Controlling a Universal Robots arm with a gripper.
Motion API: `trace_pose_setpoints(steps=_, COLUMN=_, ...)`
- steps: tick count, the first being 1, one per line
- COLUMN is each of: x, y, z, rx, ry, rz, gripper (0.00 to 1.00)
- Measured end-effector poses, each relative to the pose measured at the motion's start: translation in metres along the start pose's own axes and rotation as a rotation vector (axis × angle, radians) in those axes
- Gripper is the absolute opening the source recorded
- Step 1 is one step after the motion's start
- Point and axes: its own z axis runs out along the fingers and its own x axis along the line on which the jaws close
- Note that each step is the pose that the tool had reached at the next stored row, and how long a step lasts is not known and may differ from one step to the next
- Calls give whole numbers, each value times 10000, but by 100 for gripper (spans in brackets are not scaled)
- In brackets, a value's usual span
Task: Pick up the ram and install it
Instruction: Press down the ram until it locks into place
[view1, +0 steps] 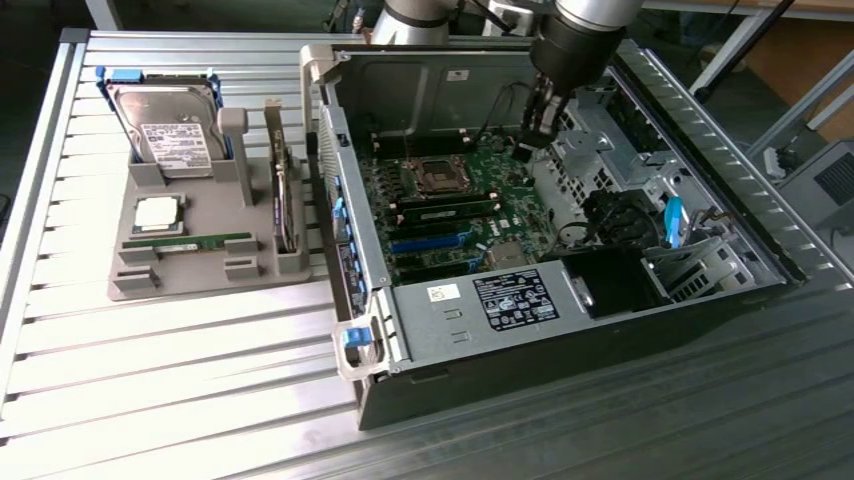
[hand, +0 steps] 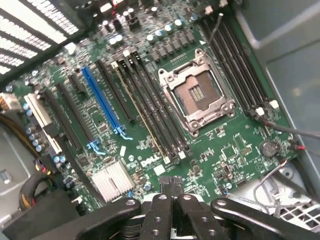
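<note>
Exterior view: your gripper (view1: 535, 135) hangs inside the open PC case (view1: 561, 330), over the motherboard (view1: 461, 215) near the CPU socket (view1: 437, 177), on the exterior view's right of it. One green ram stick (view1: 447, 209) already sits in a slot just below the socket. A 2nd ram stick (view1: 187, 243) lies flat in the grey fixture tray (view1: 200, 285) on the slatted table (view1: 174, 380), well apart from the gripper, just below the silver CPU chip (view1: 158, 212). A hard drive (view1: 167, 125) stands at the tray's far end.

Wrist view: gripper (hand: 173, 192) fingers are pressed together, clenched w/ nothing visible between them. They hover above the board edge near the Dell logo (hand: 149, 161), w/ the empty socket (hand: 196, 97), the black DIMM slots (hand: 152, 110) and the blue PCIe slot (hand: 102, 102) in front.
</note>
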Motion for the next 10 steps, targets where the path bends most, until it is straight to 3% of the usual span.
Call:
trace_pose_setpoints(steps=8, x=0, y=0, z=2, rx=-12, ry=17, rz=1442, gripper=9)
trace_pose_setpoints(steps=10, x=0, y=0, z=2, rx=-17, ry=25, rz=2110, gripper=9)
